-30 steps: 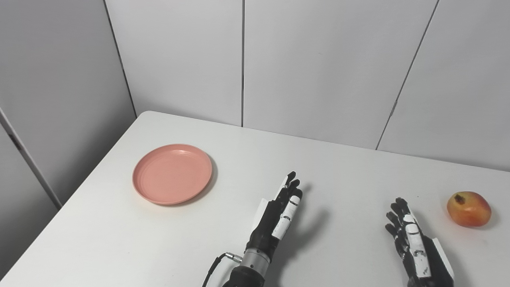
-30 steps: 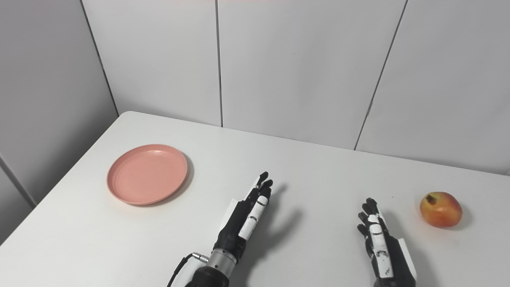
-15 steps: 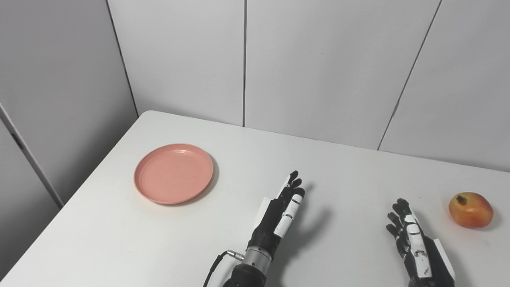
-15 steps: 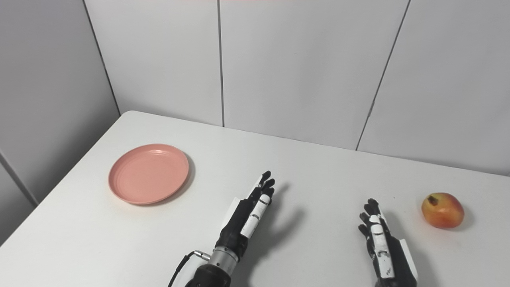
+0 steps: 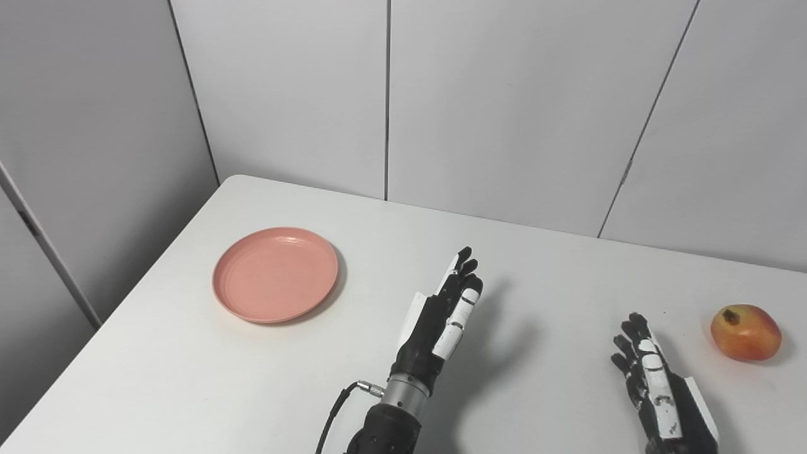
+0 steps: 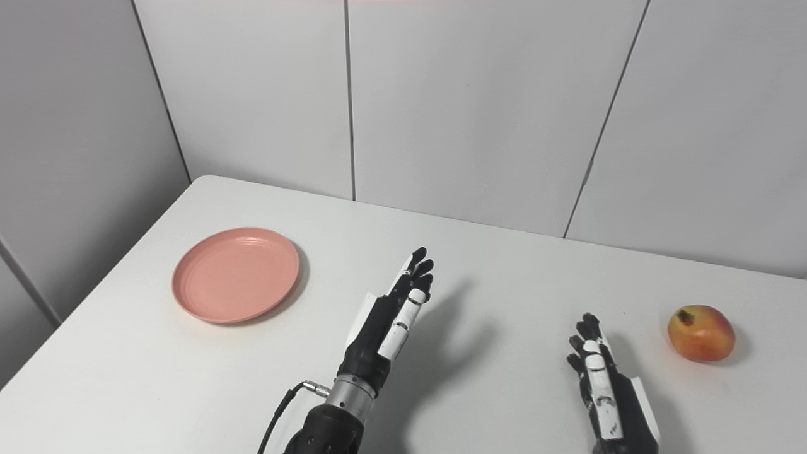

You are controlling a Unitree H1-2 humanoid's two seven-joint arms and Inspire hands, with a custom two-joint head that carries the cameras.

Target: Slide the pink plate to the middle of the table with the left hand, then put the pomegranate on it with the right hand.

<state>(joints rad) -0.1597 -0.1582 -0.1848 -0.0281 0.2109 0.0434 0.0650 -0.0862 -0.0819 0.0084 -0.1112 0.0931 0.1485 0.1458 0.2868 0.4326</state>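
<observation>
Nearest, at the bottom right, the right hand (image 5: pixel 656 384) rests low over the white counter (image 5: pixel 189 391), empty, fingers extended and slightly apart; the pomegranate (image 5: pixel 746 332) sits just to its far right, near the counter's right side. A little farther and near the middle, the left hand (image 5: pixel 444 318) stands raised on edge, holding nothing, fingers straight and close together, pointing away. The pink plate (image 5: pixel 275 274) lies to the left of and slightly beyond this hand, well apart from it, so the left hand is the nearer one. Compared with half a second ago, the left hand has lifted and reached farther; plate, pomegranate and right hand are unchanged.
</observation>
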